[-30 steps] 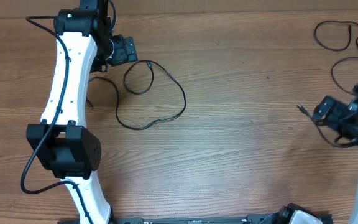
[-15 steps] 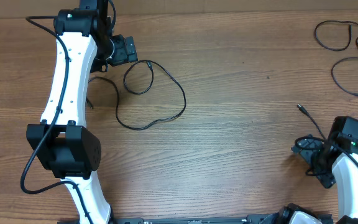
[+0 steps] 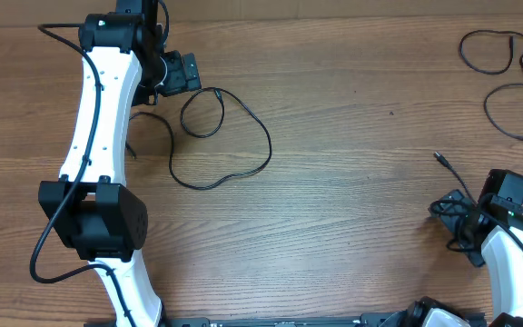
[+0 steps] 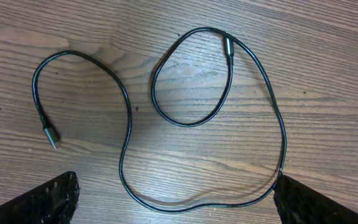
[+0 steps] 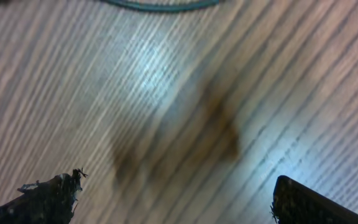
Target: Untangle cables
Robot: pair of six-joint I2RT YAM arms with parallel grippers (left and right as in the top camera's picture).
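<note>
Cables: 2, lying well apart — first cable (image 4: pixel 129 112) loosely looped under the spread, empty left gripper (image 4: pixel 179 202), second cable (image 3: pixel 462 47) far right, under the spread, empty right gripper (image 3: pixel 466 227). Separation appears done.

Table (image 3: pixel 352 182): one, brown wood-grain top, boards running left to right, filling the overhead view; far edge shows as a thin line along the top. Finish: matt, with a pale sheen (image 5: pixel 151 68) from light above. Mark: darker brown blotch (image 5: pixel 219 127), blurred.

right tool (image 5: pixel 179 198) lowered, close to cable (image 3: pixel 439 158)
</note>
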